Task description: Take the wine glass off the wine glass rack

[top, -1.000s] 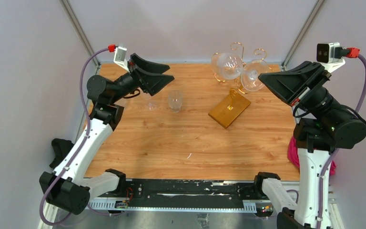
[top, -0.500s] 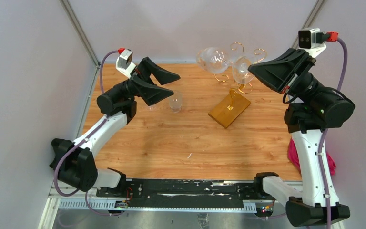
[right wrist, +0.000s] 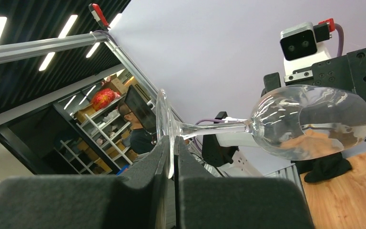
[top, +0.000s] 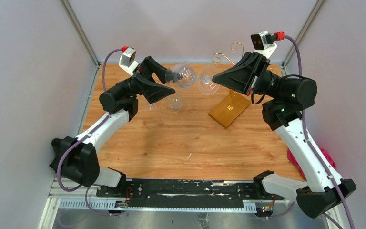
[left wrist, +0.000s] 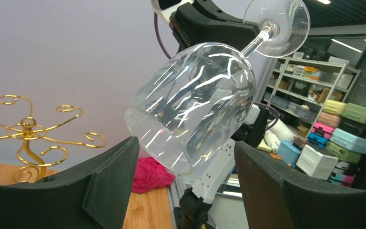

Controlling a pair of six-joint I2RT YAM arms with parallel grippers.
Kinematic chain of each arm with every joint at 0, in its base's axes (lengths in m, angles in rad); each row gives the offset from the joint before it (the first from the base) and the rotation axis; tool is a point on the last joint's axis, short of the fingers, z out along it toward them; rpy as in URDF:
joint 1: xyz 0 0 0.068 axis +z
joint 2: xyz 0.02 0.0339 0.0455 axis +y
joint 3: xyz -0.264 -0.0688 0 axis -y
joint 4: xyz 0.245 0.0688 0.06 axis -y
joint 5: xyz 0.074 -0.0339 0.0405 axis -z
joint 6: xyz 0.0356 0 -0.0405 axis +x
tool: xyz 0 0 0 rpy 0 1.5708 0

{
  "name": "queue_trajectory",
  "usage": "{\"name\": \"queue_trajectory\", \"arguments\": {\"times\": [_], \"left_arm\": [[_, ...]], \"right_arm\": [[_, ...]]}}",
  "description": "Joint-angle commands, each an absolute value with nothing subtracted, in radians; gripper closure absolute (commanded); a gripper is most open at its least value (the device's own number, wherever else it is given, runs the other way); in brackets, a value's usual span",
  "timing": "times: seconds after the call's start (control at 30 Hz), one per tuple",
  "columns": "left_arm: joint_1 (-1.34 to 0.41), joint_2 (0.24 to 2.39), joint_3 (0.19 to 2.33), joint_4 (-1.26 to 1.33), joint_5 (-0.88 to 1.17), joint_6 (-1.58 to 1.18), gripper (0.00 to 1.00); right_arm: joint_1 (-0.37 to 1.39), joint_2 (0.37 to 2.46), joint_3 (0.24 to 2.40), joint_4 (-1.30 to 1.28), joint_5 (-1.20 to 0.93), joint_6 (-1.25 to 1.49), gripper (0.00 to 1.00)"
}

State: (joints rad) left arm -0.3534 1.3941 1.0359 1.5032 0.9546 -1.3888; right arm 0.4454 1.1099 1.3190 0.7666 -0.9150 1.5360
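Glinting clear wine glass (top: 186, 76), stem horizontal.

The wine glass (top: 187, 76) hangs over the desk's (top: 171, 138) far side between left claw (top: 173, 82) and right claw (top: 215, 78); the wine glass rack (top: 226, 112) stands to its right.

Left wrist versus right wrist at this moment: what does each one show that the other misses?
Only the left wrist: the wine glass rack with its gold curled arms, a pink cloth behind it, and the open left claw framing the mouth of the wine glass. Only the right wrist: the left arm's wrist camera. Both: the right claw shut on the glass's foot, and the wine glass, lying tilted in the air, clear of the rack.
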Motion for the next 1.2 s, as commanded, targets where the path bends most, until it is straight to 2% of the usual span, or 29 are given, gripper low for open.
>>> {"name": "queue_trajectory", "arguments": {"times": [0.0, 0.4, 0.73, 0.87, 1.17], "left_arm": [[-0.365, 1.358, 1.028, 1.578, 0.974, -1.393, 0.22], [-0.365, 1.335, 1.004, 1.579, 0.956, -1.394, 0.22], [-0.375, 1.225, 1.016, 1.578, 0.93, -1.413, 0.28], [-0.376, 1.154, 1.011, 1.577, 0.921, -1.421, 0.34], [-0.376, 1.037, 0.982, 1.577, 0.889, -1.442, 0.57]], "right_arm": [[0.46, 1.073, 1.32, 0.754, -0.876, 1.424, 1.0], [0.46, 1.006, 1.358, 0.559, -0.868, 1.29, 1.0], [0.46, 1.063, 1.196, 0.843, -0.867, 1.447, 1.0], [0.46, 1.079, 1.145, 0.926, -0.863, 1.493, 1.0], [0.48, 1.086, 1.078, 0.958, -0.861, 1.494, 1.0]]}}
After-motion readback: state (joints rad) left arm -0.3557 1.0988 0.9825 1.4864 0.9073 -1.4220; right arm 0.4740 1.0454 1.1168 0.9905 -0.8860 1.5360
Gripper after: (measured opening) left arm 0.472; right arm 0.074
